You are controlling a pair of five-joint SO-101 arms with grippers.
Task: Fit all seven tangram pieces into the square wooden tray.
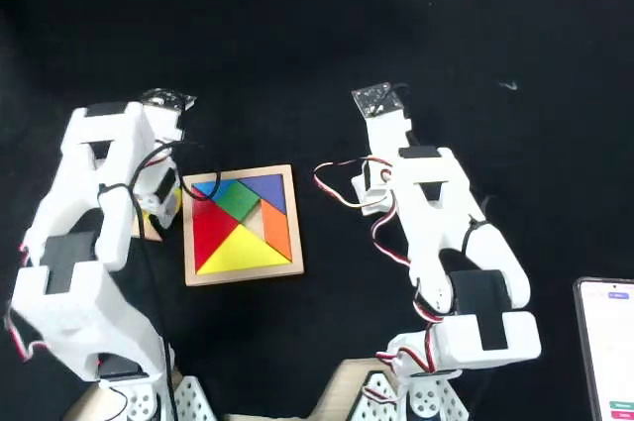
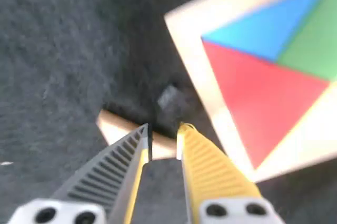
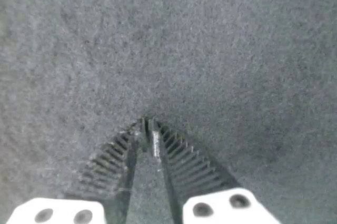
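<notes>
Hovering at the outer side of the square wooden tray (image 1: 241, 275), your left gripper (image 2: 164, 129) holds its jaws a narrow gap apart, tips over a pale tangram piece (image 2: 117, 127) lying on the black cloth (image 1: 475, 64) just beside the tray. Coloured pieces (image 1: 210, 233) sit inside the tray. Your right gripper (image 3: 148, 125) is closed on nothing, over cloth well apart from the tray.
</notes>
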